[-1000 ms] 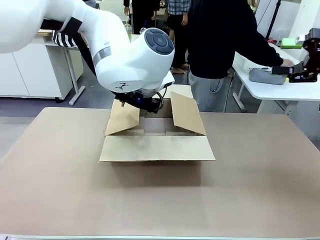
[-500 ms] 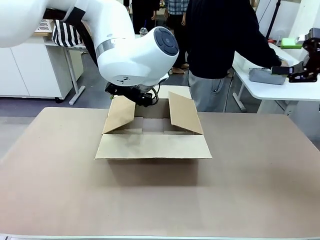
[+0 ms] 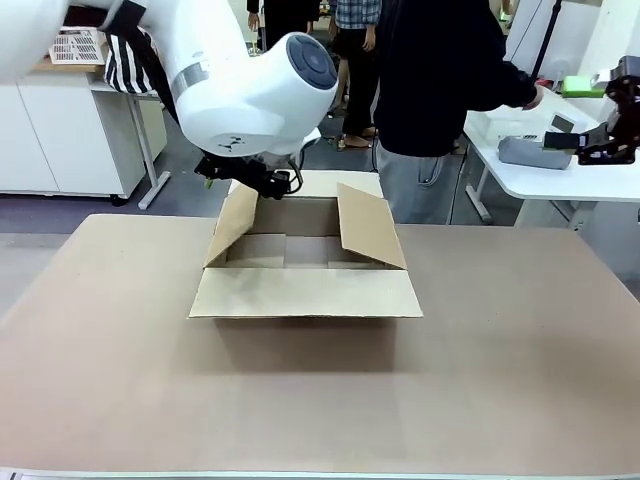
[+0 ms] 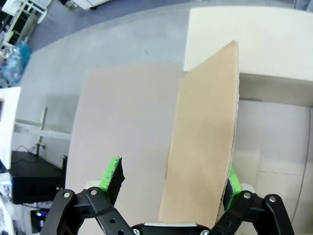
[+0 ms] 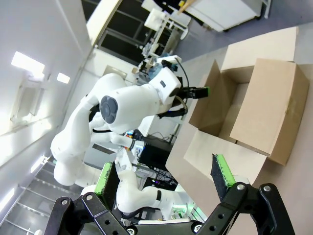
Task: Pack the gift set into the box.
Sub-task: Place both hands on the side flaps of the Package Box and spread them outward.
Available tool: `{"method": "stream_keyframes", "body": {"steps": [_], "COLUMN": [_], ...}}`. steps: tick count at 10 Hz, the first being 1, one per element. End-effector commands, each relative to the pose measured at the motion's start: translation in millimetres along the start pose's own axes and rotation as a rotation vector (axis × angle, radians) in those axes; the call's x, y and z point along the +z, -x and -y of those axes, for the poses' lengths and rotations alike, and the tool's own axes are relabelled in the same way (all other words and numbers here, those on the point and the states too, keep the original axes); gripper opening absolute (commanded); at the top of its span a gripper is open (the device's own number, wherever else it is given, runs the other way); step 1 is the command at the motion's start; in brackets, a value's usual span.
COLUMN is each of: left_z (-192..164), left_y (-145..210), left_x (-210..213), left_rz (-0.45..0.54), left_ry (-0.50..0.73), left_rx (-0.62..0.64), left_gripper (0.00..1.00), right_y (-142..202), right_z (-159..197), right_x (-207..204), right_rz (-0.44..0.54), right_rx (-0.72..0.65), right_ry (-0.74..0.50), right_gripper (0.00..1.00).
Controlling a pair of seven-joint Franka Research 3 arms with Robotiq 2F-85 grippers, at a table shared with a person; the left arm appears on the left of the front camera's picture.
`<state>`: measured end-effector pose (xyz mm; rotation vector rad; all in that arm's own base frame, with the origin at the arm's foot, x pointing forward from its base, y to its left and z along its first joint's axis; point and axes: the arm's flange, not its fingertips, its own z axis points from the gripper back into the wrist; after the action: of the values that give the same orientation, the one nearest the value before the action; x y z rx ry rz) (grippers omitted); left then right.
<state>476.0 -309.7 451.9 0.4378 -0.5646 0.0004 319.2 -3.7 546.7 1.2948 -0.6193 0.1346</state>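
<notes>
Left wrist view: left claw [image 4: 172, 171] spread wide, gripping nothing. The left side flap [image 4: 205, 142] of the box [image 4: 274, 142] stands edge-up between its fingers, close against one green pad [image 4: 232, 177] and clear of the other. Front view: this claw hangs just over the flap's top edge. The box sits in the middle of the table [image 3: 120, 390], mouth up, long axis left-right. Near flap [image 3: 305, 295] lies flat toward the robot. Right wrist view: right claw [image 5: 163, 177] wide open, empty.
</notes>
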Motion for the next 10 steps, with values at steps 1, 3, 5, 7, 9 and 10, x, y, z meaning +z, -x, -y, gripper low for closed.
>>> {"method": "stream_keyframes", "body": {"steps": [1, 3, 5, 7, 9, 10], "left_z": [-32.4, -71.1, -100.9, -136.2, -165.7, -178.6], "left_y": [1.2, -4.8, -2.3, 2.4, 12.9, 23.3], "left_x": [-2.7, -12.0, -29.0, -45.2, -73.7, -89.0], "left_rz": [-0.011, -0.047, -0.091, -0.143, -0.209, -0.244], "left_ry": [0.036, 0.074, 0.092, 0.171, 0.242, 0.314], "left_rx": [0.044, 0.1, 0.142, 0.21, 0.233, 0.244], "left_gripper": [1.0, 1.0, 1.0, 1.0, 1.0, 1.0], "right_y": [-3.8, -3.8, -3.8, -3.8, -3.8, -3.8], "right_z": [0.4, 0.4, 0.4, 0.4, 0.4, 0.4], "right_x": [-3.1, -3.1, -3.1, -3.1, -3.1, -3.1], "right_rz": [0.013, 0.013, 0.013, 0.013, 0.013, 0.013], "right_rx": [0.028, 0.028, 0.028, 0.028, 0.028, 0.028], "right_ry": [-0.018, -0.018, -0.018, -0.018, -0.018, -0.018], "right_gripper": [1.0, 1.0, 1.0, 1.0, 1.0, 1.0]}}
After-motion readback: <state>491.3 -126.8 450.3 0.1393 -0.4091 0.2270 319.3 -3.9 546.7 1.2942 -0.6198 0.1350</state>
